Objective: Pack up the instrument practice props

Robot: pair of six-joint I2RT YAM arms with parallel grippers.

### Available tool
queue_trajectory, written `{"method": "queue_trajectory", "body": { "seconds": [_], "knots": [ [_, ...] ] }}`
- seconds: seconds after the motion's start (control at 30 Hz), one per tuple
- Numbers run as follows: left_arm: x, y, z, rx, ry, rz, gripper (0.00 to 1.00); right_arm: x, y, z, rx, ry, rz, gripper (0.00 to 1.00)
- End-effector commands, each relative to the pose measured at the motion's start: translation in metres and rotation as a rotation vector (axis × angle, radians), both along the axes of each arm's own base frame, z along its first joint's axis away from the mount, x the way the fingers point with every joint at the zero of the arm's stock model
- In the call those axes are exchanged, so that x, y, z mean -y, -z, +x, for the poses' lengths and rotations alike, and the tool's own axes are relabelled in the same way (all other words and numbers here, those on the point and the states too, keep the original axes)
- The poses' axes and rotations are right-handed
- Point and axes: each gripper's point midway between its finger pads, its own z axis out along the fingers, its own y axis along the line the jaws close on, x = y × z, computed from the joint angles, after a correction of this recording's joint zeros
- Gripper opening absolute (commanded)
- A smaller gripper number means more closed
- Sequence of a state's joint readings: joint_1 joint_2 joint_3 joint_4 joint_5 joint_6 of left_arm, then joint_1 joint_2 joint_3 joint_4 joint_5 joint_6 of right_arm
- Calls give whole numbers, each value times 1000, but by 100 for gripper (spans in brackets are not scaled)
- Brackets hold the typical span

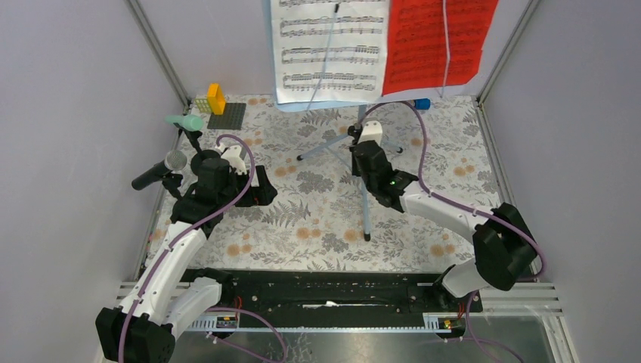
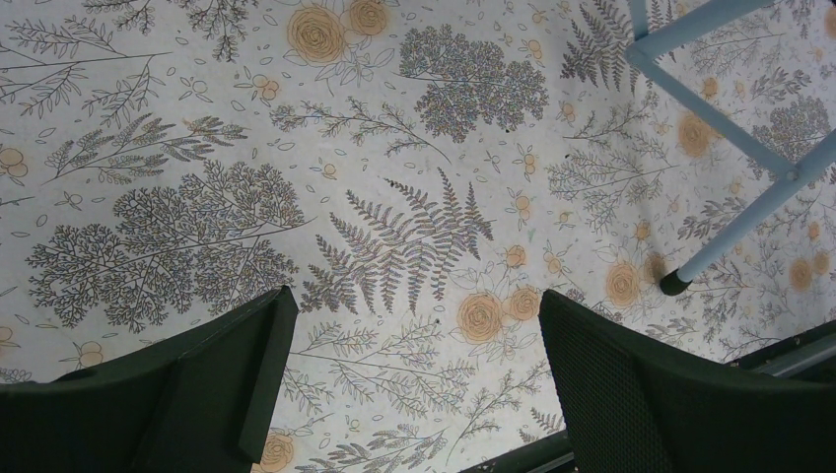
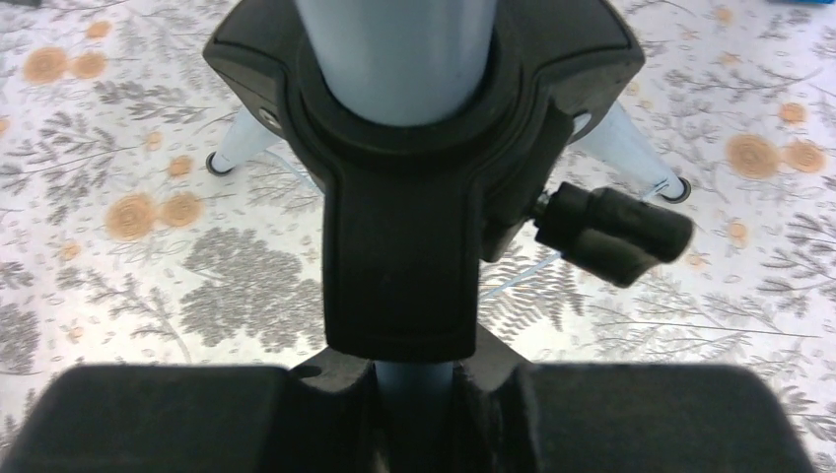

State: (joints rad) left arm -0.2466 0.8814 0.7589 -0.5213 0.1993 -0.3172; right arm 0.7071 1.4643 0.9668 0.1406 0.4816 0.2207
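Observation:
The pale blue music stand stands at the back centre, with a white sheet (image 1: 329, 49) and a red sheet (image 1: 435, 41) on its rack; its tripod legs (image 1: 366, 215) spread on the floral table. My right gripper (image 1: 366, 151) is shut on the stand's pole just under the black tripod collar (image 3: 414, 177); the pole (image 3: 414, 399) sits between the pads. My left gripper (image 1: 258, 187) is open and empty over bare table (image 2: 414, 335), with a tripod leg (image 2: 749, 222) to its right. A mint-green microphone (image 1: 185, 121) and a black microphone (image 1: 157, 174) rest on black holders at the far left.
A blue object (image 1: 421, 103) lies behind the stand, under the red sheet. Yellow and orange bricks (image 1: 215, 98) on a grey plate (image 1: 227, 116) sit at the back left. Walls close the table on three sides. A black clamp knob (image 3: 611, 232) sticks out from the collar.

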Motion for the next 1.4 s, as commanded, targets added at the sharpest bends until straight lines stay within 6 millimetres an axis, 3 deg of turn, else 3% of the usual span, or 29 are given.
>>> {"method": "queue_trajectory", "body": {
  "seconds": [0.0,0.27,0.53,0.6,0.77,0.87,1.13,1.37],
  "knots": [
    [2,-16,10,63,8,-5,99,-66,-60,2,121,1,297,0],
    [1,-16,10,63,2,-1,99,-96,-48,-2,86,39,321,0],
    [1,-16,10,62,3,-2,99,-102,-50,-6,77,27,301,1],
    [1,-15,10,62,2,0,99,-101,-53,-9,78,1,296,9],
    [1,-16,10,64,4,-2,99,-103,-64,-22,86,-103,269,55],
    [1,-17,10,67,2,-3,99,-98,-70,-32,98,-151,253,70],
    [0,-18,10,73,-2,-1,99,-71,-80,-63,142,-238,236,80],
    [0,-21,10,83,-5,-3,99,-23,-83,-103,185,-266,248,84]
  ]
}}
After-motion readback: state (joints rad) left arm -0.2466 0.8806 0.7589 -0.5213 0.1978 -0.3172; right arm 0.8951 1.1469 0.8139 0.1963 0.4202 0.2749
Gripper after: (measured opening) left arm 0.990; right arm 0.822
